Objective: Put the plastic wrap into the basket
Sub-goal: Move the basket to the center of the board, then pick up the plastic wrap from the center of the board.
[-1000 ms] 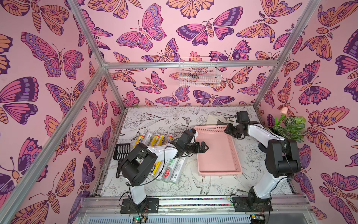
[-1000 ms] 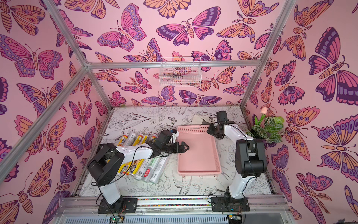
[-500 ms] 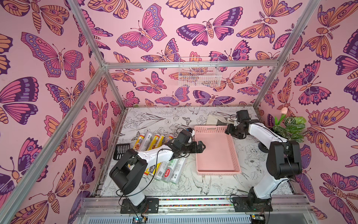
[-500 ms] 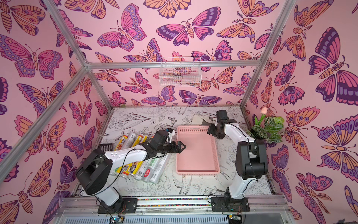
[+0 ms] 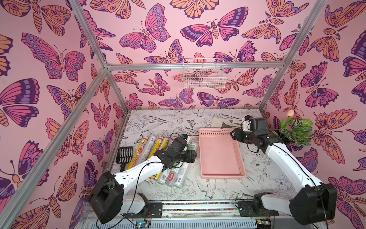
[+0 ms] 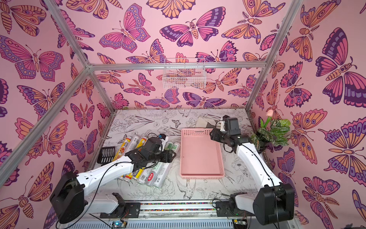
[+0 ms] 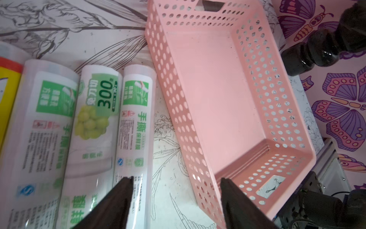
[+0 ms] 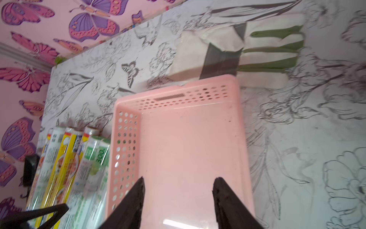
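Several rolls of plastic wrap, yellow and whitish with green print, lie side by side on the table left of the basket. The pink basket is empty. My left gripper hovers over the roll nearest the basket. In the left wrist view this gripper is open, one finger above a green-print roll, the other above the basket wall. My right gripper stands open over the basket's far right corner, holding nothing.
A black slotted scoop lies at the left end of the rolls. A folded cloth sits behind the basket. A potted plant stands at the right wall. A white wire basket hangs on the back wall.
My left gripper has drawn back from the basket's left wall to over the rolls, jaws narrower. The right gripper's jaws have parted at the basket's far corner. The basket has shifted slightly.
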`<state>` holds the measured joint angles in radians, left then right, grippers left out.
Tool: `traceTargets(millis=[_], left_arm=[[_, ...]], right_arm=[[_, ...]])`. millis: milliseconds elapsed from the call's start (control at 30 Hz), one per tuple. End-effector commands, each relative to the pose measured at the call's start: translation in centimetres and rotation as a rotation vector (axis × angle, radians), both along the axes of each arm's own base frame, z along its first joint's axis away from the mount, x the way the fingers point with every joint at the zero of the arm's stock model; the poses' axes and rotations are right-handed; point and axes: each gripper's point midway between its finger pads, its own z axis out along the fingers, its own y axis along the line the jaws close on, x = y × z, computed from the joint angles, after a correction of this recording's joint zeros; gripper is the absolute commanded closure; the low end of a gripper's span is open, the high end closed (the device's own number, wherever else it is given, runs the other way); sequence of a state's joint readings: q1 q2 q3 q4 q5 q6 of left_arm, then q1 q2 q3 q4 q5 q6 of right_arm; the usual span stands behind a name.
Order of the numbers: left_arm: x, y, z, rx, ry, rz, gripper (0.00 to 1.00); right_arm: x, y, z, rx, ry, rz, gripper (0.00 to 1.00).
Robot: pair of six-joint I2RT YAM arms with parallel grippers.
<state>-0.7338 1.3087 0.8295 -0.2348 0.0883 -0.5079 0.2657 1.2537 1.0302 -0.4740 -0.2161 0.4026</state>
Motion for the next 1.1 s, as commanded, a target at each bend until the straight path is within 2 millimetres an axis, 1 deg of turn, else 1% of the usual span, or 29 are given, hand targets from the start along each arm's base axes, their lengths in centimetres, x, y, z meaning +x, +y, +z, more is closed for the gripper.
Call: traceTargets(millis=[0, 67, 133, 167, 300, 367, 433, 533, 667, 800, 900, 1067], left_arm=[[-1.4, 1.9, -2.1, 0.117, 0.047, -0.027, 0.37], [-1.9, 1.4, -2.4, 0.107, 0.074, -0.063, 0.43], [-2.2, 1.2, -3.0, 0.12, 0.106, -0.078, 0.5], [-2.2, 1.2, -3.3, 0.128, 0.118, -0.075, 0.5], [-2.2, 1.3, -4.6, 0.156, 0.159, -0.059, 0.5], [-2.1, 1.3, -5.0, 0.173, 0.172, -0.057, 0.5], [-1.9, 1.2, -5.5, 0.194, 0.182, -0.052, 0.47], [-1.8, 0.8, -6.0, 0.213, 0.197, -0.062, 0.47], [-1.2, 1.2, -6.8, 0.28, 0.207, -0.035, 0.48], [-1.2, 1.3, -7.5, 0.329, 0.234, -0.03, 0.48], [-1.0, 1.6, -8.0, 0.376, 0.247, -0.027, 0.45], [-0.9, 1.5, -8.5, 0.407, 0.258, -0.032, 0.45]], right_arm=[[-1.5, 3.0, 0.3, 0.023, -0.015, 0.108, 0.42], [-2.4, 4.2, -0.1, 0.015, -0.013, 0.144, 0.42], [-3.0, 4.9, -0.7, 0.0, -0.007, 0.161, 0.42], [-3.2, 5.1, -1.0, -0.006, 0.0, 0.166, 0.42], [-3.6, 5.3, -1.9, -0.016, 0.026, 0.169, 0.42], [-3.7, 5.4, -1.8, -0.013, 0.027, 0.17, 0.42], [-3.8, 5.6, -1.7, -0.005, 0.024, 0.173, 0.41], [-3.9, 5.8, -1.8, 0.012, 0.023, 0.171, 0.41], [-4.2, 5.8, -2.2, 0.01, 0.043, 0.174, 0.41], [-4.6, 5.8, -2.3, 0.009, 0.047, 0.173, 0.41], [-4.7, 5.6, -2.4, 0.013, 0.044, 0.164, 0.4], [-4.9, 5.4, -2.6, 0.007, 0.048, 0.158, 0.4]])
